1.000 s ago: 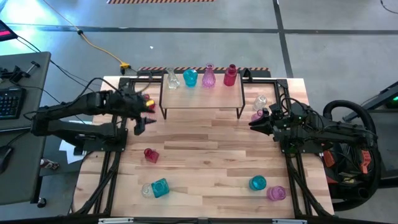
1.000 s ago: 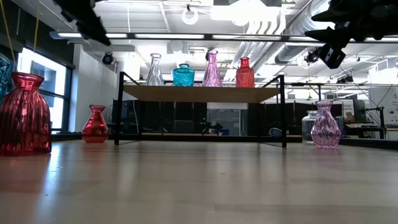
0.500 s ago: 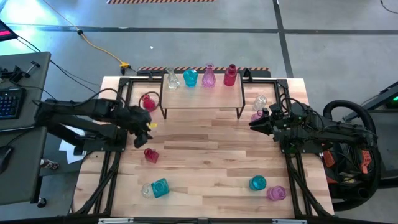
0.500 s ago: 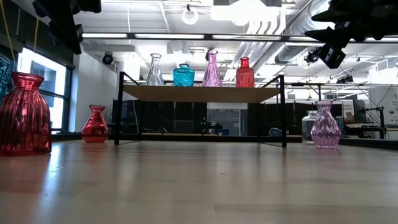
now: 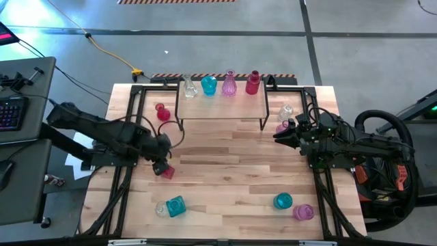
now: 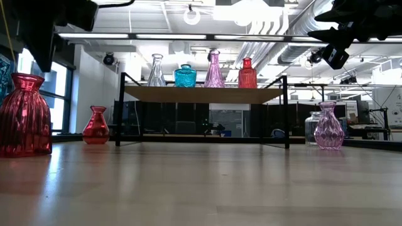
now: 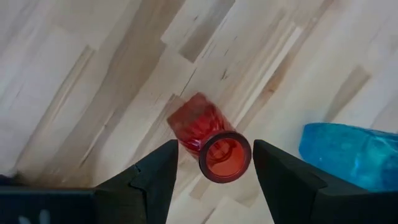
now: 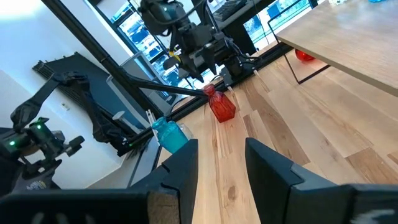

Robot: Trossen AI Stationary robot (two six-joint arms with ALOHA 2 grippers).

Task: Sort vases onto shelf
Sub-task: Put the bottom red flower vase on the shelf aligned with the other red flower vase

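Wooden counter [image 5: 225,171] carries scattered vases. At left, the left gripper [image 7: 214,171] hangs wide above the red vase [image 7: 208,144], so grasping comes next. Rightward, the shelf [image 5: 222,104] holds four; the right gripper [image 5: 278,137] waits narrow.

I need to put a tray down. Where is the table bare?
The middle of the table is bare, between the shelf and the front teal vases. Crowded: left side, where the left claw hovers over a red vase.

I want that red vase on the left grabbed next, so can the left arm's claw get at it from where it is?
Probably yes. The left claw hangs open right above the red vase, one finger to each side of its mouth, and nothing stands between them.
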